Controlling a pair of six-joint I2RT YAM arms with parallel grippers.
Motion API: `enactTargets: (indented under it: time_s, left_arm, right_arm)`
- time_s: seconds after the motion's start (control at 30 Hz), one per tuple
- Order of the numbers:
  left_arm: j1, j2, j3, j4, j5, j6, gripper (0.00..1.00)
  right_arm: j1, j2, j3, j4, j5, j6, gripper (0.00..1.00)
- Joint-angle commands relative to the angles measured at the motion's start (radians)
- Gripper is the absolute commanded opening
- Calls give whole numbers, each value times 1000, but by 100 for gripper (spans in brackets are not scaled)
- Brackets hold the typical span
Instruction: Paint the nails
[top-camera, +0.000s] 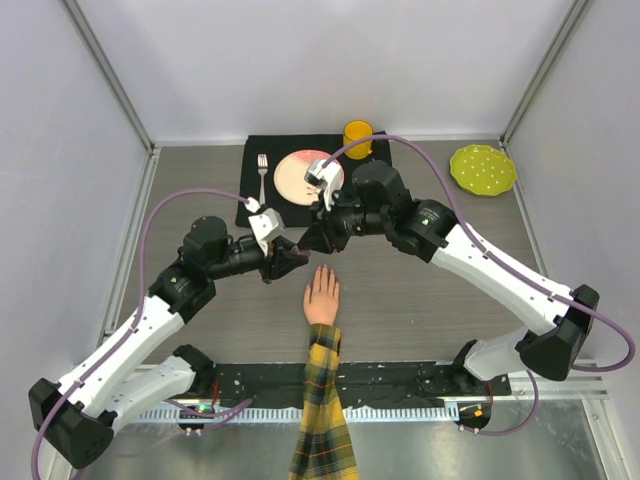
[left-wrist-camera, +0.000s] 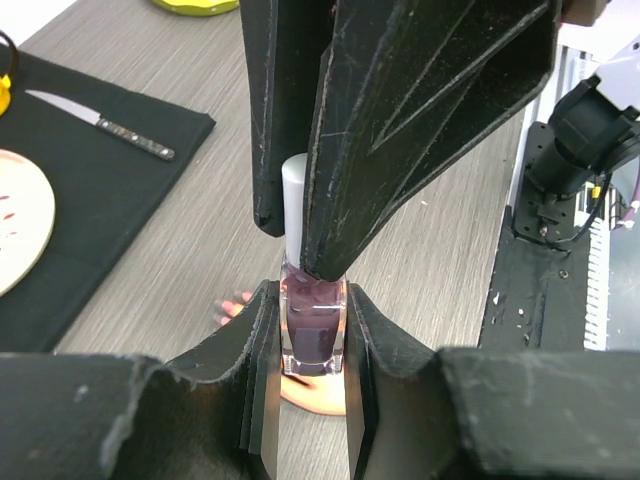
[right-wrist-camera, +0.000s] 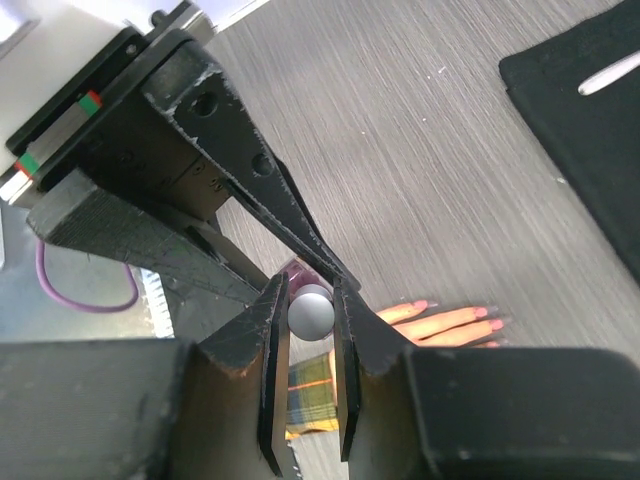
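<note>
The pale peach mannequin hand (top-camera: 322, 296) lies palm down on the table, with its yellow-black plaid sleeve (top-camera: 325, 400) toward the near edge. Its nails (right-wrist-camera: 479, 313) look pink at the fingertips. My left gripper (left-wrist-camera: 310, 300) is shut on the purple polish bottle (left-wrist-camera: 313, 325) and holds it upright well above the hand. My right gripper (right-wrist-camera: 311, 295) comes from the opposite side and is shut on the bottle's white cap (right-wrist-camera: 311, 312). The cap (left-wrist-camera: 295, 205) still sits on the bottle. In the top view both grippers meet just beyond the fingertips (top-camera: 300, 248).
A black placemat (top-camera: 262, 205) at the back holds a pink-white plate (top-camera: 298, 176), a fork (top-camera: 263, 172) and a knife (left-wrist-camera: 100, 125). A yellow cup (top-camera: 358, 135) stands on its back right corner. A yellow-green dotted plate (top-camera: 482, 170) lies at the back right.
</note>
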Motion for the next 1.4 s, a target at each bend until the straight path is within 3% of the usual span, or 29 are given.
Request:
enactTargets:
  time_s: [0.0, 0.17, 0.27, 0.37, 0.67, 1.03, 1.37]
  left_arm:
    - [-3, -45, -4, 100, -2, 1, 0]
    - [-3, -66, -20, 121, -51, 18, 0]
    - [-3, -80, -35, 129, -183, 32, 0]
    - [-3, -95, -52, 159, -234, 35, 0]
    - [-3, -121, -70, 184, -217, 15, 0]
    - [-3, -100, -38, 135, -133, 27, 0]
    - [-4, -103, -41, 135, -147, 18, 0]
  right_arm:
    - [32, -3, -20, 59, 78, 128, 1]
    - [107, 67, 57, -31, 329, 339, 1]
    - [187, 114, 83, -70, 512, 535, 1]
    - [251, 163, 97, -81, 630, 606, 1]
    - [259, 185, 163, -95, 704, 653, 4]
    - [231, 123, 154, -84, 676, 561, 45]
    - [208, 32, 128, -81, 664, 511, 65]
